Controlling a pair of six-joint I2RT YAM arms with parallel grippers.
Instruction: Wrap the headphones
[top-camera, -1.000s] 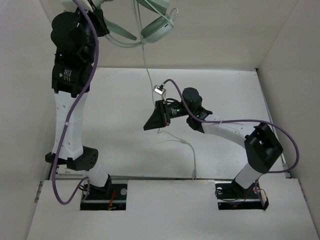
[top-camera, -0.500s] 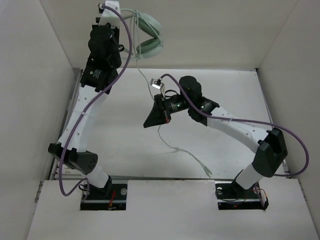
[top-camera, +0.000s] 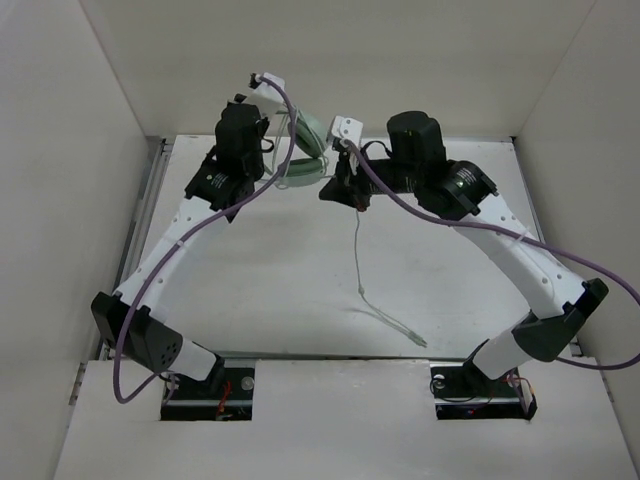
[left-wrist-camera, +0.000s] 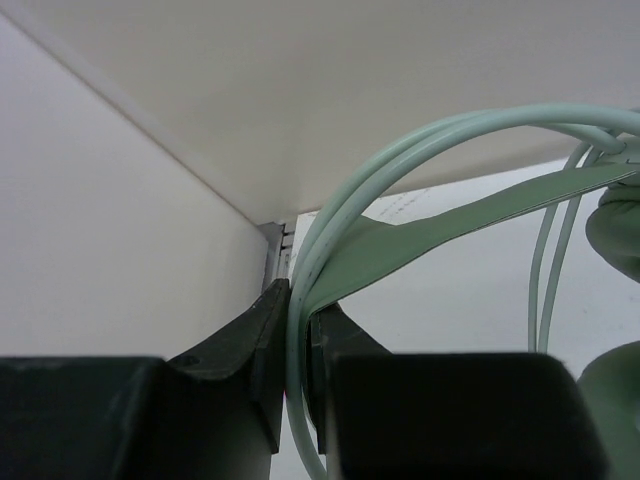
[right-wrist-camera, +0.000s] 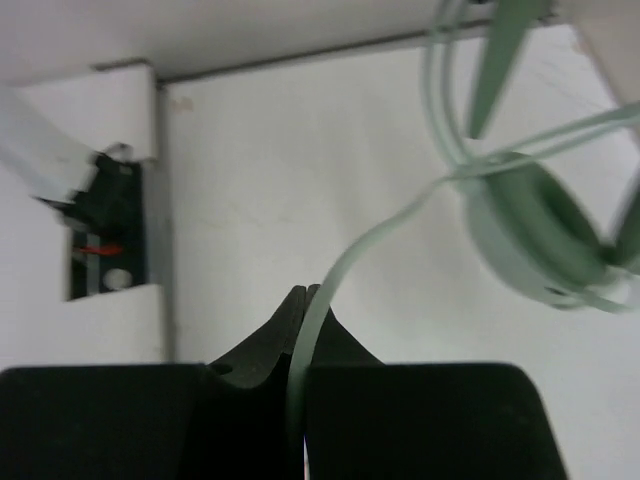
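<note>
The pale mint-green over-ear headphones (top-camera: 310, 135) are hanging in the air above the far part of the flat white table (top-camera: 250, 280), between the two arms. The left gripper (top-camera: 235, 117) is holding them by the headband. In the left wrist view, its black fingers (left-wrist-camera: 250, 335) are pressing together on the thin curved mint tubes of the headband (left-wrist-camera: 400, 165), and a flat green strap (left-wrist-camera: 450, 225) is running just under those tubes towards the right edge of that view.

The right gripper (top-camera: 338, 190) is sitting just beside the headphones and is pinching the long thin pale cable (top-camera: 357, 255). In the right wrist view, its dark fingers (right-wrist-camera: 265, 340) are clamping on the cable with no gap showing. From the tips the cable is curving up towards a round padded mint earcup (right-wrist-camera: 535, 225).

Seen from above, the cable is dropping from the right gripper almost straight down to the table. Its loose end is lying on the surface towards the near right. A thick purple robot lead (top-camera: 560, 255) is trailing along the right arm, and another is looping along the left arm.
</note>
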